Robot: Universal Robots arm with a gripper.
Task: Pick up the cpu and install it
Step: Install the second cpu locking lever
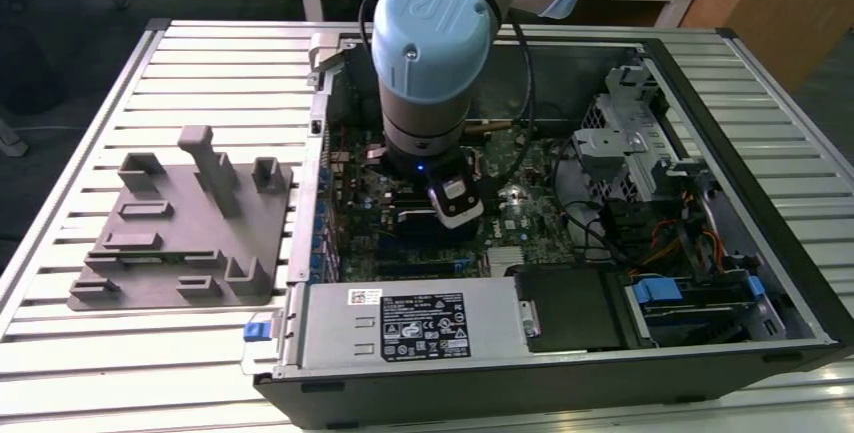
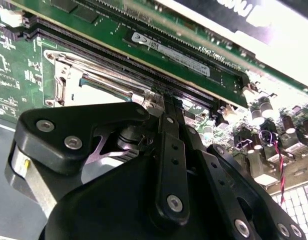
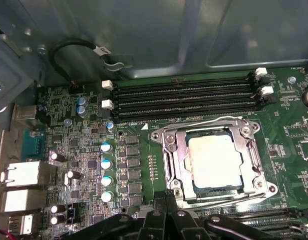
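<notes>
Low over the green board (image 1: 527,178) inside the open computer case (image 1: 747,83), the tool (image 2: 166,100) hangs just beside the socket frame (image 3: 166,147); its fingers are pressed together. In the first wrist view the cpu (image 3: 215,161) lies flat in the socket, which suggests it is already seated. On the counter (image 1: 214,53) stands the grey tray (image 1: 187,228).

Slatted metal bench (image 1: 174,63): grey tray w/ upright blocks (image 1: 180,238) near ext. view's left edge, open PC case (image 1: 561,213) just beside, over bench centre.
</notes>
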